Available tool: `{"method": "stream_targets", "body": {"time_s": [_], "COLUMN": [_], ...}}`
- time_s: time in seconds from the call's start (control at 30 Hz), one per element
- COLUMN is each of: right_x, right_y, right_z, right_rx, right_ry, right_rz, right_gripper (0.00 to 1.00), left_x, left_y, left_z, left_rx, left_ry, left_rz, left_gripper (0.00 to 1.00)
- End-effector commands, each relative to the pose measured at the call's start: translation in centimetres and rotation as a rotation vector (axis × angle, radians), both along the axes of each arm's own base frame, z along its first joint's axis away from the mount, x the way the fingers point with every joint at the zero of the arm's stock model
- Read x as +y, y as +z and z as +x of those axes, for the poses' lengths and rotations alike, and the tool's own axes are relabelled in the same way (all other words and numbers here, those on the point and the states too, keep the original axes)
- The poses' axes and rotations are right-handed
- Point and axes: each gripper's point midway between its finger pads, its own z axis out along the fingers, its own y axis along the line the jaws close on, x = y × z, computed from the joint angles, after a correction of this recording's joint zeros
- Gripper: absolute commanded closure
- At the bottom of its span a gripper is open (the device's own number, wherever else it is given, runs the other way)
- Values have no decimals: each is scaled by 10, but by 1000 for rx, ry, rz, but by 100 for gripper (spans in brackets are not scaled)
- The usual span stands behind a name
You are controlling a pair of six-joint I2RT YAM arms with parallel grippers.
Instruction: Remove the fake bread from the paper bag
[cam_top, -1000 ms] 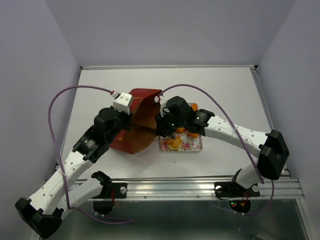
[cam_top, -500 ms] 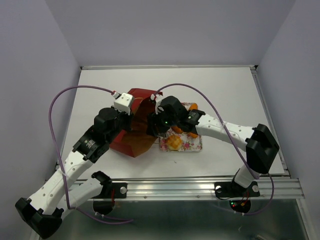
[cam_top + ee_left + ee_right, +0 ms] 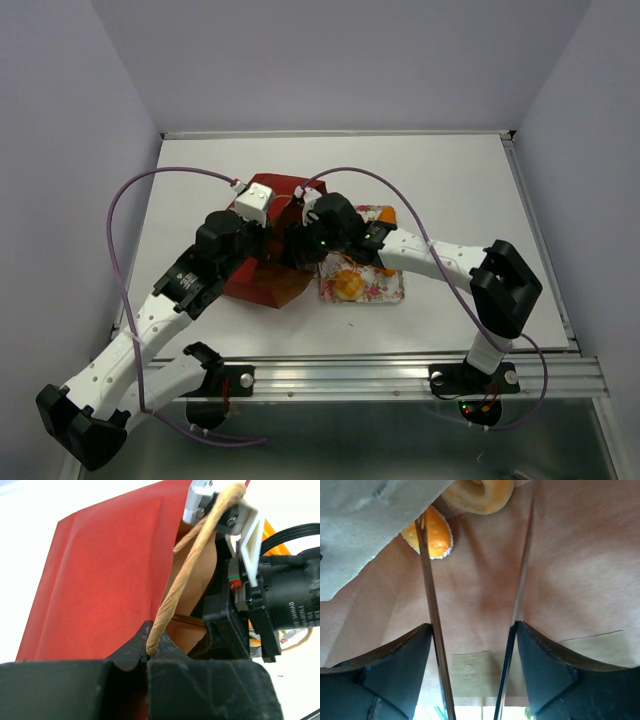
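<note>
The red paper bag point(image 3: 250, 283), brown inside, is held by its thin cord handle point(image 3: 185, 575) in the clenched left gripper point(image 3: 147, 656). The right gripper point(image 3: 472, 647) is inside the bag, jaws apart, nothing gripped. A shiny golden ring-shaped toy bread point(image 3: 479, 495) and a round orange toy bun point(image 3: 432, 535) are seen deep inside. Another golden bun point(image 3: 348, 284) is laid on the flowery tray point(image 3: 385, 292), right of the bag.

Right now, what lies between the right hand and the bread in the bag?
Only bare brown paper bag lining, in the right wrist view; orange bun and ring pastry lie beyond.
</note>
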Motion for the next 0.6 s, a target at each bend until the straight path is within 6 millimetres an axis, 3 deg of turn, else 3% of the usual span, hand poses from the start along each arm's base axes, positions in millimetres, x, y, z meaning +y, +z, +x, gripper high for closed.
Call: {"method": "stream_targets", "body": {"time_s": [0.0, 0.23, 0.57], "right_x": [25, 29, 2], "right_y": [34, 41, 66], "right_z": [13, 1, -17], "right_rx": [-91, -87, -147], "right_ry": [41, 92, 97], "right_rz": [122, 197, 230], "right_gripper": [25, 24, 22], "left_x": [-7, -4, 6], "left_y": [9, 11, 14], "left_z": [1, 0, -1], "left_rx": [-32, -39, -53], "left_ry": [-30, -22, 14], "left_rz": [-26, -22, -6], "left_gripper": [100, 100, 100]}}
